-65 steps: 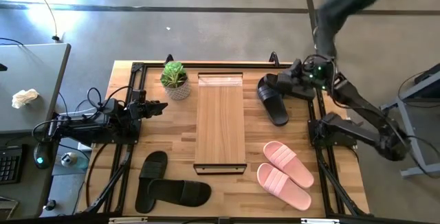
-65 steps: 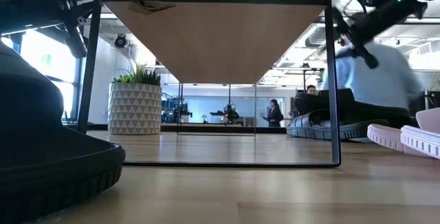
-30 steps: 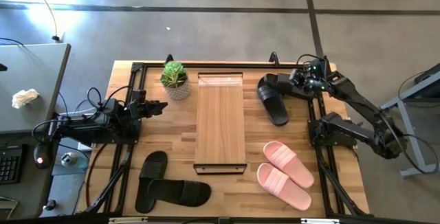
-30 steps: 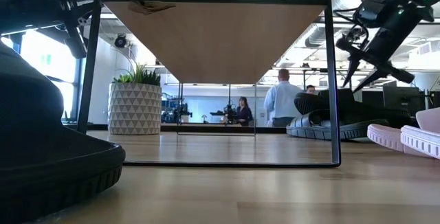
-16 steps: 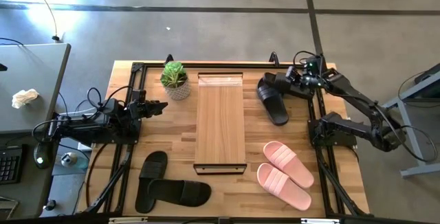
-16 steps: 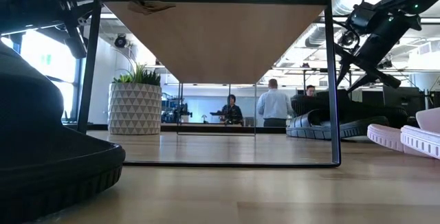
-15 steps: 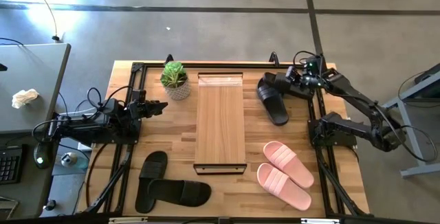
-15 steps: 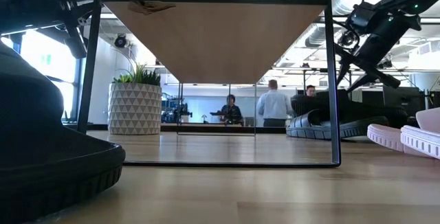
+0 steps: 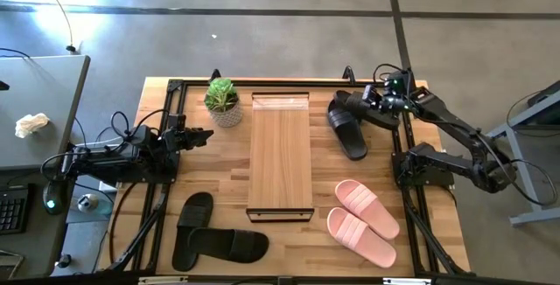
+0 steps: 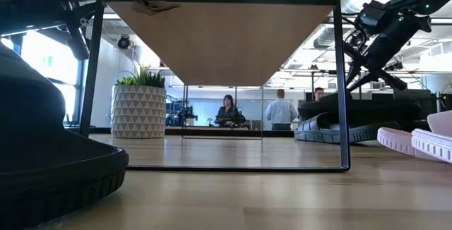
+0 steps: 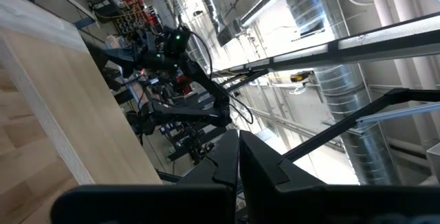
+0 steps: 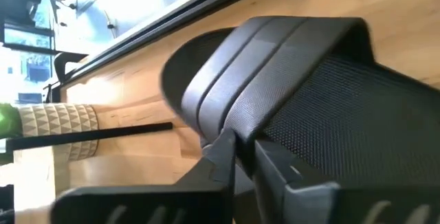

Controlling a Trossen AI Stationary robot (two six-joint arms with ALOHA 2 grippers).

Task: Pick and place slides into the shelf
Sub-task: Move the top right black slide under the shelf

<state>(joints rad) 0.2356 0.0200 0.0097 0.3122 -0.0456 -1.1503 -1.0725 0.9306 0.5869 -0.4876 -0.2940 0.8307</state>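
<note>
Hovering right gripper (image 9: 368,104) over black slide (image 9: 347,128)

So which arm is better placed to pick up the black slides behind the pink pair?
The right one. Its gripper is already at those black slides, right of the shelf. The left gripper waits across the shelf, near the plant.

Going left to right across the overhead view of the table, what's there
Left gripper → black slide pair → potted plant → shelf → another black slide pair, with the right gripper above one strap → pink slide pair.
</note>
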